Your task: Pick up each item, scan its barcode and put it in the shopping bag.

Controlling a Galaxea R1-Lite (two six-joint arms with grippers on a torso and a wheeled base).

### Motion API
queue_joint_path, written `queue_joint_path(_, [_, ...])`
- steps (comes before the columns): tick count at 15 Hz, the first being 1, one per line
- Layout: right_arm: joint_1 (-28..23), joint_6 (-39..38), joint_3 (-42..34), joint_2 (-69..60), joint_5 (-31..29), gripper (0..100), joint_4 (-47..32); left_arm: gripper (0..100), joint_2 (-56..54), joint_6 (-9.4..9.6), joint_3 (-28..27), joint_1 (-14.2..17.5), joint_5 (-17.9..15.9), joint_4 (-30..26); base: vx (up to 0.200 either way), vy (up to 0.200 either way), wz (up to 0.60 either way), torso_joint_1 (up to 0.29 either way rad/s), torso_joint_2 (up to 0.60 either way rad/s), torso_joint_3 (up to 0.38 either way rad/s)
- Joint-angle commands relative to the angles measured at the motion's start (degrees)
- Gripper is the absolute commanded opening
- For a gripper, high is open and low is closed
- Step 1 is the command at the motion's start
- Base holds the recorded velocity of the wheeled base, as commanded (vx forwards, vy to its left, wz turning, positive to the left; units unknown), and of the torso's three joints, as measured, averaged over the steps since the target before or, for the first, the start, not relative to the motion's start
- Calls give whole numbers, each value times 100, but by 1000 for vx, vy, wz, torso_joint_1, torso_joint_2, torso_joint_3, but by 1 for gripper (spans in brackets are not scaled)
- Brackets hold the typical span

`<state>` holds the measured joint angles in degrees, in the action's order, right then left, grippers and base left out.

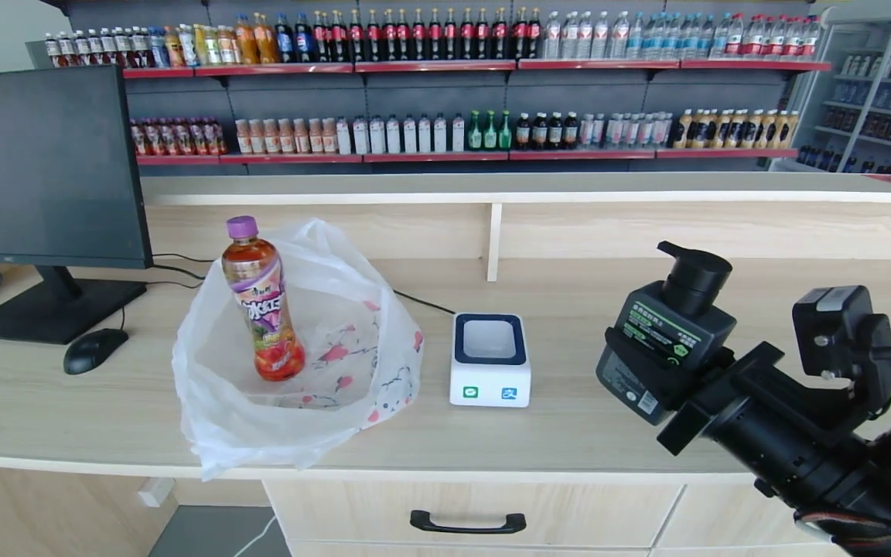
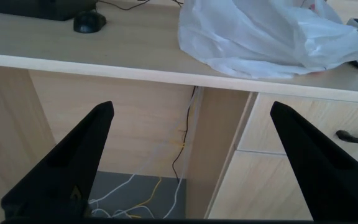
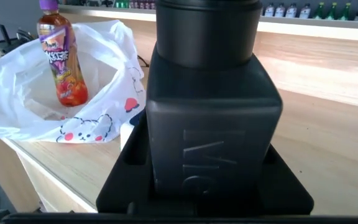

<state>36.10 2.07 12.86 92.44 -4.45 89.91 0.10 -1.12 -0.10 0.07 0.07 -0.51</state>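
A black square bottle [image 1: 666,340] with a black cap and a green label hangs tilted over the right of the counter, my right gripper [image 1: 670,375] shut on it. The right wrist view shows this bottle [image 3: 210,124] close up between the fingers [image 3: 129,168]. A white scanner [image 1: 489,360] sits mid-counter, to the left of the held bottle. Left of it, an open white plastic shopping bag [image 1: 368,340] holds an upright orange juice bottle [image 1: 264,302] with a purple cap. My left gripper [image 2: 191,112] is open and holds nothing, above the counter's front edge, facing the bag [image 2: 260,37].
A monitor [image 1: 43,170] and a mouse [image 1: 95,350] stand at the counter's left. A raised ledge with a divider [image 1: 494,240] runs along the back, with drink shelves behind. Drawers with a black handle [image 1: 467,523] are under the counter [image 1: 569,433].
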Motion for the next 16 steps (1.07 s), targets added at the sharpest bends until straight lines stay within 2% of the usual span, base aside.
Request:
queue_joint_path(1, [3, 4, 15, 2, -3, 0, 9, 100, -1, -2, 1, 1, 1, -2, 0, 200, 0, -2, -2, 2])
queue_joint_path(6, [-50, 162, 164, 99, 14, 0, 9, 100, -1, -2, 1, 1, 1, -2, 0, 200, 0, 0, 3, 4])
queue_joint_path(9, [55, 470, 366, 354, 155, 0, 9, 100, -1, 7, 1, 1, 1, -2, 0, 0, 0, 0, 0, 0])
queue_joint_path(10, [38, 760, 656, 591, 586, 0, 9, 100, -1, 7, 1, 1, 1, -2, 0, 0, 0, 0, 0, 0])
queue_joint_path(11, [29, 821, 709, 644, 673, 0, 9, 100, -1, 15, 1, 1, 1, -2, 0, 0, 0, 0, 0, 0])
queue_joint_path(14, [-903, 1911, 1078, 1285, 1930, 0, 9, 100, -1, 7, 1, 1, 1, -2, 0, 0, 0, 0, 0, 0])
queue_joint_path(15, [-1228, 2509, 1298, 1584, 2713, 0, 9, 100, -1, 7, 1, 1, 1, -2, 0, 0, 0, 0, 0, 0])
queue_joint_path(16, [-1351, 2904, 1544, 1698, 3082, 0, 9, 100, -1, 15, 1, 1, 1, -2, 0, 0, 0, 0, 0, 0])
